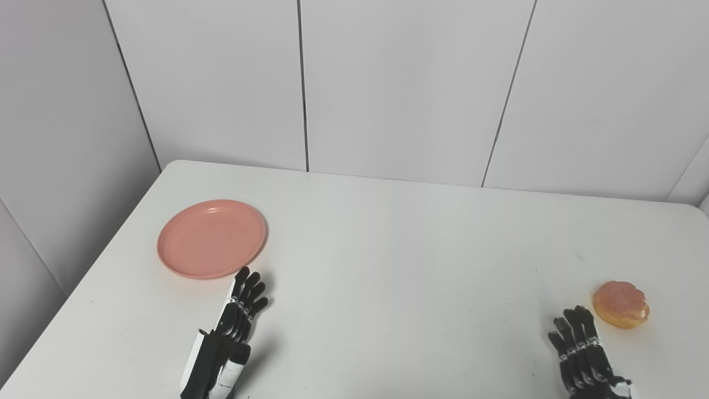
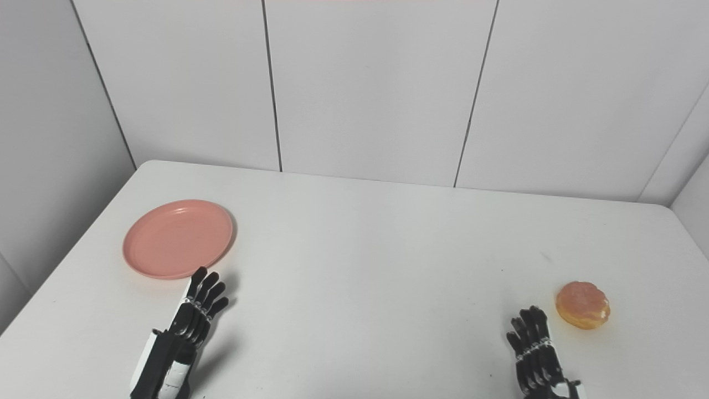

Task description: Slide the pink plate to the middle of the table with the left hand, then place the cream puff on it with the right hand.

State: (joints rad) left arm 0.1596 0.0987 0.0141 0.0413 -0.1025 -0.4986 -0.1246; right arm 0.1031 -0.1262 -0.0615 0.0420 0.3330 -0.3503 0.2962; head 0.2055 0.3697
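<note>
A white table (image 1: 388,260) fills the lower part of the view, seen from above and slightly behind, with plain white wall panels (image 1: 399,83) rising beyond its far edge.

Taking the table's middle as the centre of a clock face, with twelve o'clock at the far wall, a round pink plate (image 1: 211,238) lies flat at about nine to ten o'clock, near the left edge. It has a shallow raised rim, and nothing sits on it.

The cream puff (image 1: 621,303), a small round golden-brown pastry with a pinkish glazed top, rests on the table at about four o'clock, close to the right edge and well apart from the plate.

The left hand (image 1: 235,327) comes up from the bottom edge at about seven o'clock. It is black with a white panel along its wrist. Its fingers (image 1: 247,288) are stretched out and fanned apart, pointing toward the plate, with the tips just short of the plate's near rim. It grasps nothing.

The right hand (image 1: 581,349) comes up from the bottom edge at about five o'clock. Its fingers are extended and slightly spread, pointing toward the far wall, and it holds nothing. The cream puff sits just beside its fingertips, to the right, not touching them.
</note>
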